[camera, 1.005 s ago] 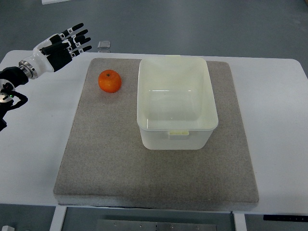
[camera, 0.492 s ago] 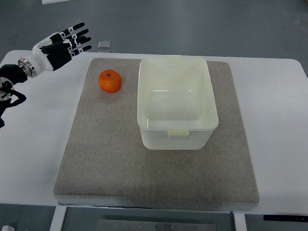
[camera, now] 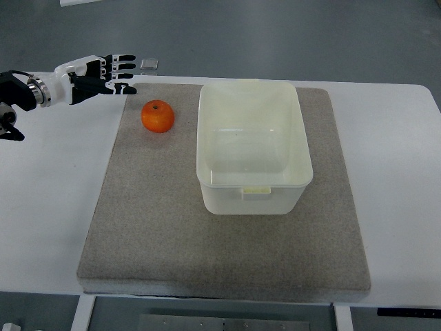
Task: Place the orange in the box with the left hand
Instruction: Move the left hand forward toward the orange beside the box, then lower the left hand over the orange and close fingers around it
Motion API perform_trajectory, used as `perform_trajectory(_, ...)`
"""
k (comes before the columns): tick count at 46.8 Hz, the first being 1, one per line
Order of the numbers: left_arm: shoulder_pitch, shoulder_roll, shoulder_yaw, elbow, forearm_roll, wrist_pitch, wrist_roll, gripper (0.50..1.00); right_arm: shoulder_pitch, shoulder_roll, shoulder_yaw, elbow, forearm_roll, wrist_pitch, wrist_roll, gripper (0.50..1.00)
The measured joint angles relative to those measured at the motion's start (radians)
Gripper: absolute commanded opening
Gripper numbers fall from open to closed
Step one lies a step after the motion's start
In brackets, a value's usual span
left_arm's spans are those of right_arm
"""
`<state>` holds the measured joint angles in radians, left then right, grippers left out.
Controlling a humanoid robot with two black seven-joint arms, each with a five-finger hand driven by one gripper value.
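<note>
So, worktop [camera: 400,179]: white, carrying a grey mat [camera: 158,227] that holds everything.
Box [camera: 252,200]: pale plastic, standing open and empty on the mat.
Left hand [camera: 93,72]: fingers stretched out and apart, holding nothing, hovering near the mat's far-left corner.
Orange [camera: 157,116]: sitting on the mat just beside the box's left wall, not touched.
Progress: nothing done yet; reach, grasp, carry and drop all remain, by my reckoning.

The left robot hand [camera: 96,76] has swung flatter and nearer the orange [camera: 157,116] — fingers now pointing right.
</note>
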<state>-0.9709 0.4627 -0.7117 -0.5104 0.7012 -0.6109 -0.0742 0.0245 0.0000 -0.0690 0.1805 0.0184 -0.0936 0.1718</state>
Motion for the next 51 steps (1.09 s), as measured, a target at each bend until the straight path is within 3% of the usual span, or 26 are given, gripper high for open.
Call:
perform_trajectory(24, -0.077, 0.004, 0.007, -0.144, 0.479, 0.000, -0.021, 0.992, 0.000, 0.000, 0.000, 0.000, 0.000, 0.000, 0.000, 0.932)
perform_trajectory(30, -0.094, -0.011, 0.008, -0.147, 0.596, 0.007, -0.020, 0.992, 0.000, 0.000, 0.000, 0.000, 0.000, 0.000, 0.000, 0.932)
perform_trajectory(38, -0.095, -0.050, 0.008, -0.148, 0.729, 0.077, -0.020, 0.992, 0.000, 0.000, 0.000, 0.000, 0.000, 0.000, 0.000, 0.932)
perform_trajectory(51, -0.089, -0.089, 0.009, -0.147, 0.842, 0.087, -0.021, 0.992, 0.000, 0.000, 0.000, 0.000, 0.000, 0.000, 0.000, 0.932)
